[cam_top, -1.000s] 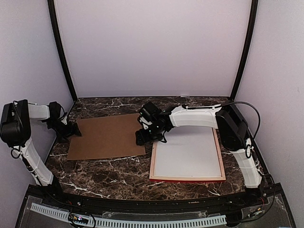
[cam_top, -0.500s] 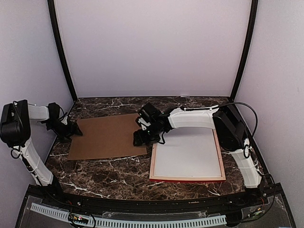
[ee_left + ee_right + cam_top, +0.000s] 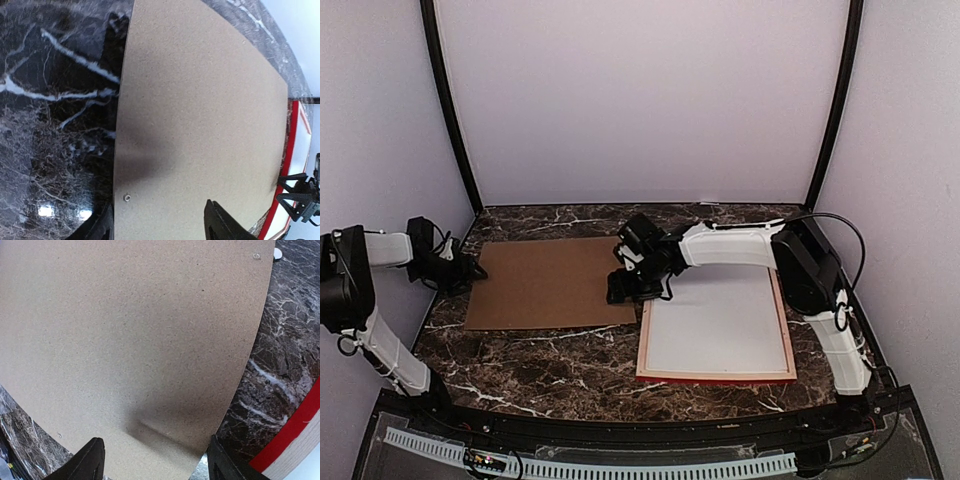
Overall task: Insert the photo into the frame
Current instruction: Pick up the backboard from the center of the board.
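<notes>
Top external: large thin photo (image 3: pixel 718 325) looks seated, white back up, in the red thin-railed picture frame (image 3: pixel 716 378); backing not on.
Frame lies right side of the dark marble desk (image 3: pixel 570 360), flat brown cardboard backing board (image 3: pixel 550 285) just left of it. My left hand (image 3: pixel 470 272) at the board's left edge, right hand (image 3: pixel 626 293) at its right end, both fingers apart, gripping nothing.

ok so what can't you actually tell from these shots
White sheet in the frame: only a blank face shows, top view; underside hidden.
Left gripper fingers: all but the tips cut off by left wrist view's bottom edge.
Right gripper fingers: cut off likewise, right wrist view; its own body hides them from above.
</notes>
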Tool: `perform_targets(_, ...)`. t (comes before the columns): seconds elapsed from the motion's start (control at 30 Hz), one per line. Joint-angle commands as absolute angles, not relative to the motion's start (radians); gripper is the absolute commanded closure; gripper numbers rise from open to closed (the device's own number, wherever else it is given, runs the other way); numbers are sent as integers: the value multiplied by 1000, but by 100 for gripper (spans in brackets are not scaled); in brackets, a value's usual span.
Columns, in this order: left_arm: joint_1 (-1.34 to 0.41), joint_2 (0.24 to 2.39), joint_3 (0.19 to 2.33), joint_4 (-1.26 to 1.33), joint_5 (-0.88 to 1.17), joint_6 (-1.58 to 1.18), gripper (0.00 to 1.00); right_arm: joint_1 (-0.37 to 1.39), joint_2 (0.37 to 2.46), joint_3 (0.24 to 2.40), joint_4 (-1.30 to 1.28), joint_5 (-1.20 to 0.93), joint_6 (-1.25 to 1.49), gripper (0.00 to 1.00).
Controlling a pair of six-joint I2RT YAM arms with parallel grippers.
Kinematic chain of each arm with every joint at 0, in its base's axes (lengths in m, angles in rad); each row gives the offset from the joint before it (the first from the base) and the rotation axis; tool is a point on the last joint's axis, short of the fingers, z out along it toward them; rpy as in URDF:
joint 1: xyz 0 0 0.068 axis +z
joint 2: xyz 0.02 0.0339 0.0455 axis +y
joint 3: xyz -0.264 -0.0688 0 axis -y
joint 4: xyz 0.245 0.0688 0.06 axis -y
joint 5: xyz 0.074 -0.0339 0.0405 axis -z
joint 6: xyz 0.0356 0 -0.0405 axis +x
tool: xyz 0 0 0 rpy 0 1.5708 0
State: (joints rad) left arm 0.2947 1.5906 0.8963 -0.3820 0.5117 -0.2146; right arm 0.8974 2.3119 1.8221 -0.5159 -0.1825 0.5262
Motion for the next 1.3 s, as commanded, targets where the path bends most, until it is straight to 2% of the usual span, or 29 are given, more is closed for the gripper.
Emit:
perform_targets(0.0, 260, 1460, 863, -375, 834, -283, 37, 928, 2326, 1788, -465, -275, 526, 29)
perform_targets(0.27, 260, 1297, 870, -391, 920, -332, 38, 925, 2313, 1757, -428, -317, 494, 29)
perform_targets(0.63, 260, 1205, 898, -443, 985, -341, 39, 912, 2289, 1692, -357, -419, 433, 29)
perform_targets(0.83, 260, 1187, 899, -452, 994, -344, 48, 905, 2292, 1672, -333, -458, 406, 30)
perform_targets(1.1, 261, 1168, 968, -542, 912, -323, 50, 899, 2271, 1658, -345, -443, 388, 29)
perform_targets(1.27, 260, 1156, 987, -585, 863, -316, 61, 897, 2261, 1658, -356, -431, 375, 29)
